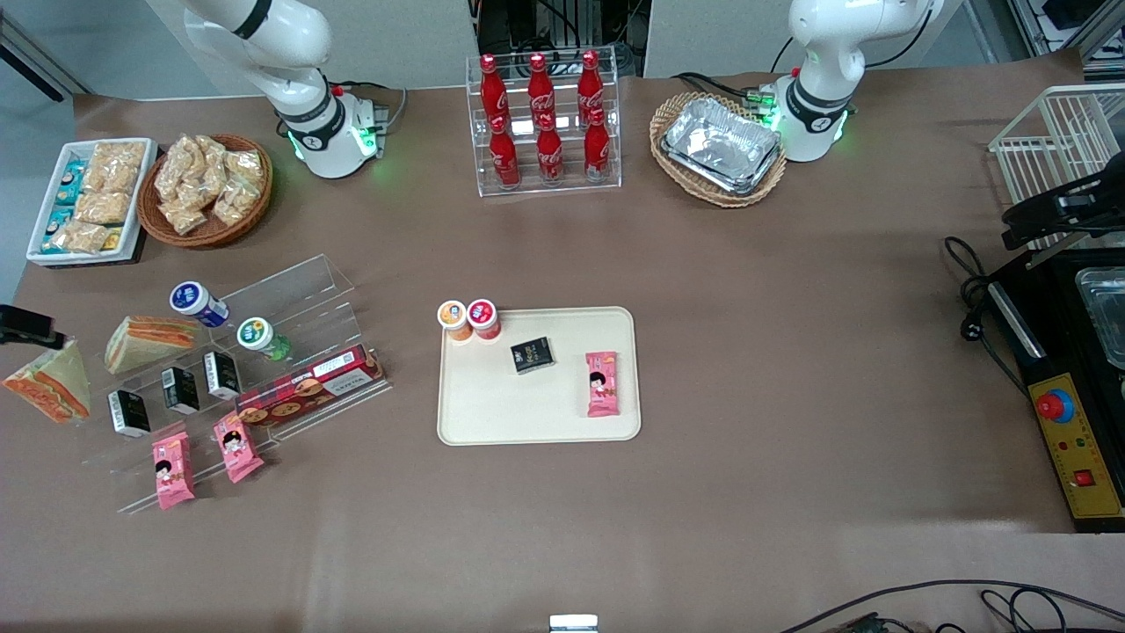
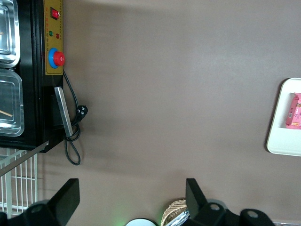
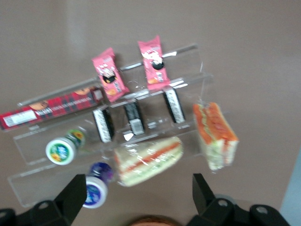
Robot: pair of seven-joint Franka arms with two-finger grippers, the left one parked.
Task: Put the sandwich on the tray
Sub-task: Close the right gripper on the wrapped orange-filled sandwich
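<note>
Two wrapped sandwich wedges lie at the working arm's end of the table. One sandwich point(image 1: 149, 341) rests on the clear acrylic stand point(image 1: 299, 299); it also shows in the right wrist view point(image 3: 148, 160). The second wedge point(image 1: 48, 382) sits on the table beside the stand, also in the right wrist view point(image 3: 215, 136). My right gripper point(image 3: 137, 182) hangs open and empty above them, touching nothing; part of it shows in the front view point(image 1: 26, 323). The cream tray point(image 1: 492, 404) lies mid-table, holding two small cups, a black packet and a pink packet.
The stand also holds two small bottles point(image 1: 200, 304), black packets point(image 1: 180, 389), pink packets point(image 1: 173, 470) and a red biscuit box point(image 1: 308, 387). A snack basket point(image 1: 206, 189), white snack tray point(image 1: 88, 198), cola rack point(image 1: 545, 123) and foil trays point(image 1: 721, 145) stand farther from the front camera.
</note>
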